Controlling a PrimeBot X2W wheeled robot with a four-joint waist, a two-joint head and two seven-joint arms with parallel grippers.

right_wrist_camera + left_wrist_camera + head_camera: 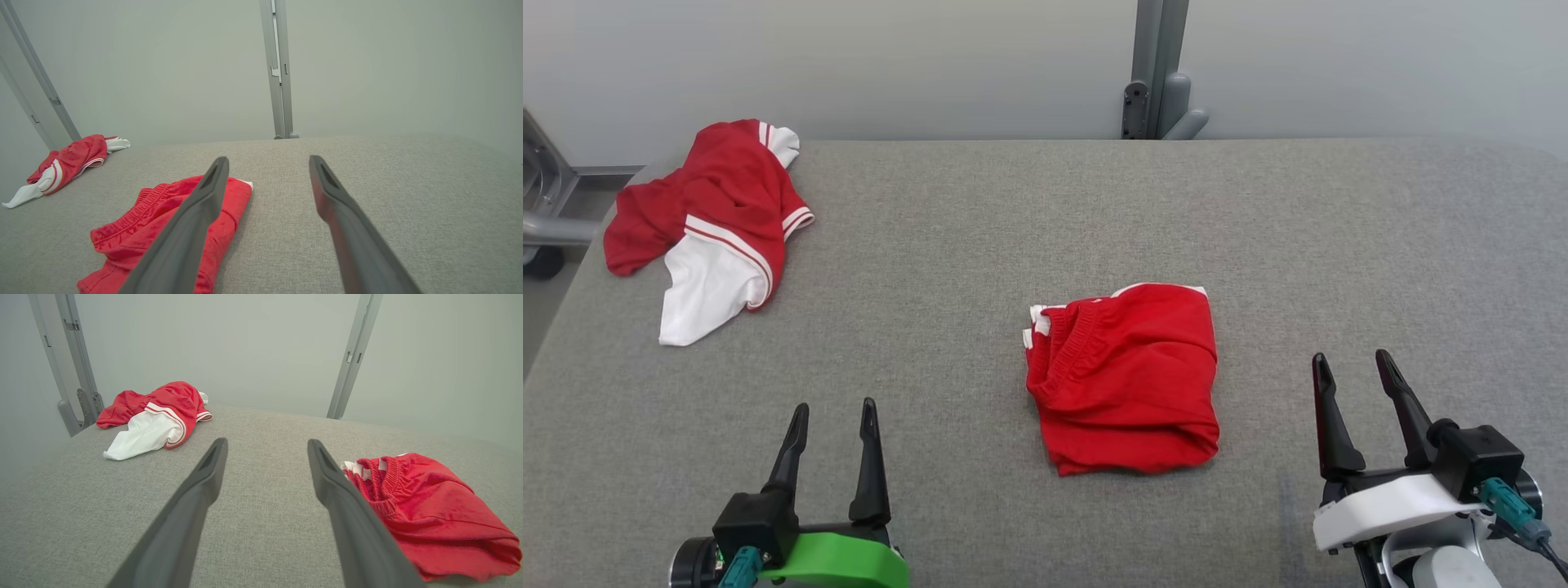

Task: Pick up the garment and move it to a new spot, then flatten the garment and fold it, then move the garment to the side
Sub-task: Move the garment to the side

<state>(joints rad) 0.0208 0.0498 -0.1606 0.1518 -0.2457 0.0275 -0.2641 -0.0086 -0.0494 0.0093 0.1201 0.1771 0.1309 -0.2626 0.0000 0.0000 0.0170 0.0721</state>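
Observation:
A folded red garment [1127, 376] [429, 510] [135, 237] with an elastic waistband lies flat near the middle of the grey fabric table [980, 245]. A second garment [719, 212] [163, 412] [69, 159], red and white, lies crumpled at the table's far left corner. My left gripper [835, 406] [266, 442] hovers open and empty near the front edge, to the left of the folded piece. My right gripper [1352, 356] [268, 158] stands open and empty to the right of it. Neither gripper touches any cloth.
A grey metal post [1156, 73] rises behind the table's far edge against a pale wall. A metal frame [547, 204] stands off the table's left side, just past the crumpled garment.

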